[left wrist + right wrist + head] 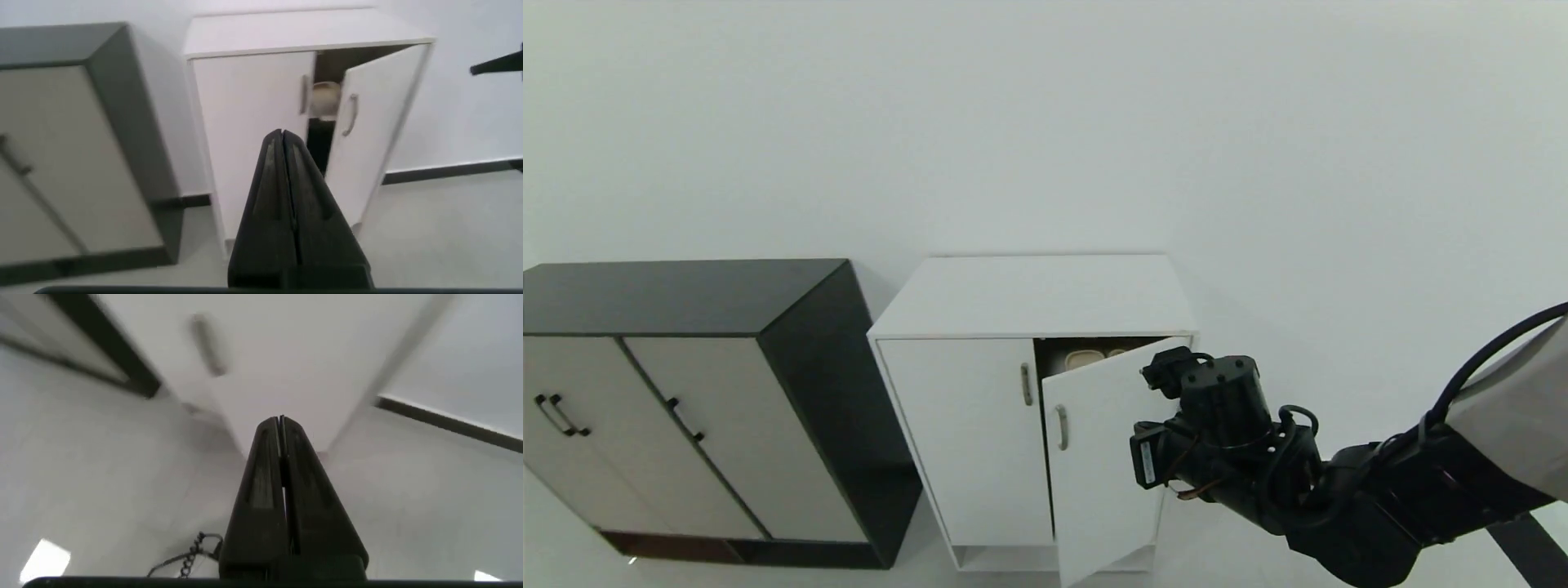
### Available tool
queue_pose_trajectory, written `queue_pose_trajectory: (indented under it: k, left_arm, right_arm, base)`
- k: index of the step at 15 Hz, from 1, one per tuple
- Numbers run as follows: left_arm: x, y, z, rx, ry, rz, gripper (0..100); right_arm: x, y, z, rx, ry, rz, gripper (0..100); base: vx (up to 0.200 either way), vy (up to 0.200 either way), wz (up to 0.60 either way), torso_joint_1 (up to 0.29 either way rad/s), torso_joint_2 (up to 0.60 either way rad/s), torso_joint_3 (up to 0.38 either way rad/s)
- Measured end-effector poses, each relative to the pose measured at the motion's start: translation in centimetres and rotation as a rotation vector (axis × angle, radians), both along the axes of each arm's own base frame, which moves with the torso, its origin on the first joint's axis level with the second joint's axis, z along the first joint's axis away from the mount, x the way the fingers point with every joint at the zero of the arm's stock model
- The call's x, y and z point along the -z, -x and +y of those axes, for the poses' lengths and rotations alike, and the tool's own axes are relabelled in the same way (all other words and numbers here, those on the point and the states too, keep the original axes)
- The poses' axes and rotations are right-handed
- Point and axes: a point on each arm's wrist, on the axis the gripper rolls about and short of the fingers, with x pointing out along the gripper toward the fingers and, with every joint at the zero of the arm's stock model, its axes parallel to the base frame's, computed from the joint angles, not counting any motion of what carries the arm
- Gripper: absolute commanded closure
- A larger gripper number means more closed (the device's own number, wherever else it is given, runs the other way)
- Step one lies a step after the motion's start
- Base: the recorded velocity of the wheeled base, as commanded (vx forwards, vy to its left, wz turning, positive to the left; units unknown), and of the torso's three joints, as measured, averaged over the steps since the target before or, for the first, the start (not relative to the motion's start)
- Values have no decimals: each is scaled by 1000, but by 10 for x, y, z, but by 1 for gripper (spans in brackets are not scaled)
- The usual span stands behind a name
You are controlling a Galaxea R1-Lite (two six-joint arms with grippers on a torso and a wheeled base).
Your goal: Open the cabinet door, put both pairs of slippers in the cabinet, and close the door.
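The white cabinet (1029, 294) stands against the wall with its left door (964, 441) closed. Its right door (1098, 482) hangs partly open, swung out toward me, handle (1062, 426) on the outer face. Through the gap at the top I see pale slippers (1093, 356) on a shelf inside, one pale slipper (325, 96) showing in the left wrist view. My right gripper (280, 422) is shut and empty, in front of the open door, clear of it. Farther back from the cabinet, my left gripper (283, 135) is shut and empty, pointing at the doors.
A dark cabinet (686, 392) with two light doors stands close to the left of the white one. A bare white wall runs behind both. Open floor (441, 229) lies in front and to the right of the white cabinet, with a dark skirting board (458, 171).
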Motion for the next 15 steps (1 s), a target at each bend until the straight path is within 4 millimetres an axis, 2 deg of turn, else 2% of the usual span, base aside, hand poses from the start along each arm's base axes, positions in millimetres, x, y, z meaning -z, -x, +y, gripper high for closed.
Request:
queue_pose_trajectory:
  k: [4, 8, 15]
  left_arm:
    - [0, 0, 0, 0, 0, -1, 100]
    - [0, 0, 0, 0, 0, -1, 100]
    - [0, 0, 0, 1, 0, 0, 100]
  right_arm:
    - [8, -3, 0, -36, -67, -63, 100]
    - [31, -3, -5, -134, -90, -77, 100]
    - [66, -1, -7, -191, -68, -86, 100]
  base:
    - [0, 0, 0, 0, 0, 0]
    - [0, 0, 0, 0, 0, 0]
    - [200, 0, 0, 2, 3, 4]
